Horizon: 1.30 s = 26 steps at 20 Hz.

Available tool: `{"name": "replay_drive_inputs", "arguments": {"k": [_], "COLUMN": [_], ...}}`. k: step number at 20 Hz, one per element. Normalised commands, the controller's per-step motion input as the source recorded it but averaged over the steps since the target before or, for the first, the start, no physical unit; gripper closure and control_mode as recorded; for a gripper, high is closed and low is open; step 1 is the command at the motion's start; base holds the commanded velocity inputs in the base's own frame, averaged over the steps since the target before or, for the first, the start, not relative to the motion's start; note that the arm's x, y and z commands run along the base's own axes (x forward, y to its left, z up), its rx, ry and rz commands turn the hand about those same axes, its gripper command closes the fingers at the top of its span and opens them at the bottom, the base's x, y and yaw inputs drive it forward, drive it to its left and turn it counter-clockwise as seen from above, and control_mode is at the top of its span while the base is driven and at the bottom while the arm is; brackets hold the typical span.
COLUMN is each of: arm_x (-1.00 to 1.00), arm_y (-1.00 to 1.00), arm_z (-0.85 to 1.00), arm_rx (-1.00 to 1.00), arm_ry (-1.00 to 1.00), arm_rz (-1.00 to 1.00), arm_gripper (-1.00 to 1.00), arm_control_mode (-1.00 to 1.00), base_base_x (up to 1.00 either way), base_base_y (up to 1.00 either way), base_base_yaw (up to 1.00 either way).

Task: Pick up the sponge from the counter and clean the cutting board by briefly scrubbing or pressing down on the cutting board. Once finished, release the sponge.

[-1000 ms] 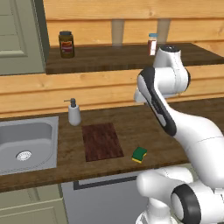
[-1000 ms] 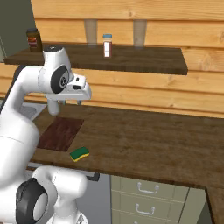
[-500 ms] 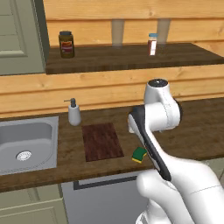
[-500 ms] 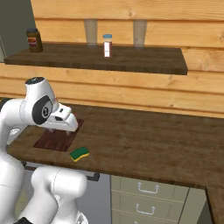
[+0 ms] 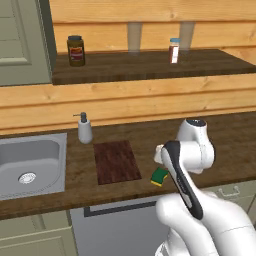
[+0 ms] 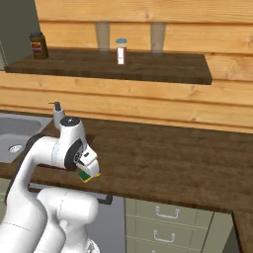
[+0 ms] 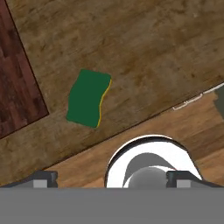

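On the counter (image 5: 150, 130), just off the right edge of the cutting board (image 5: 116, 161) and near the front lip, you have the sponge (image 5: 160, 176) lying green face up, apart from the board and touched by nothing. Your gripper (image 7: 113, 176) hangs over it with its two tips spread far apart at the bottom of the hand view, holding nothing. From the right base view the sponge (image 6: 88, 175) is mostly hidden behind the wrist, so its exact edge is hard to judge there.
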Motion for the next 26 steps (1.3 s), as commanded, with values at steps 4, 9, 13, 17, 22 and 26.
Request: {"name": "replay_drive_inputs", "arguments": {"k": [4, 9, 13, 17, 22, 26], "arm_x": [0.65, 0.51, 0.24, 0.0, 0.02, 0.04], "arm_y": [-0.06, -0.08, 0.0, 0.07, 0.11, 0.11], "arm_z": [-0.44, -0.21, -0.32, -0.57, -0.35, -0.51], "arm_rx": [0.12, 0.12, 0.02, -0.08, -0.03, 0.0], "arm_ry": [0.0, 0.0, 0.04, 0.08, 0.02, 0.02], "arm_rz": [-0.12, -0.06, -0.07, -0.11, -0.04, -0.06], "arm_gripper": [-1.0, -1.0, -1.0, -1.0, -1.0, -1.0], "arm_control_mode": [-1.0, -1.0, -1.0, -1.0, -1.0, -1.0], "base_base_x": [0.0, 0.0, 0.0, 0.0, 0.0, 0.0], "base_base_y": [0.0, 0.0, 0.0, 0.0, 0.0, 0.0], "base_base_yaw": [0.0, 0.0, 0.0, 0.0, 0.0, 0.0]}}
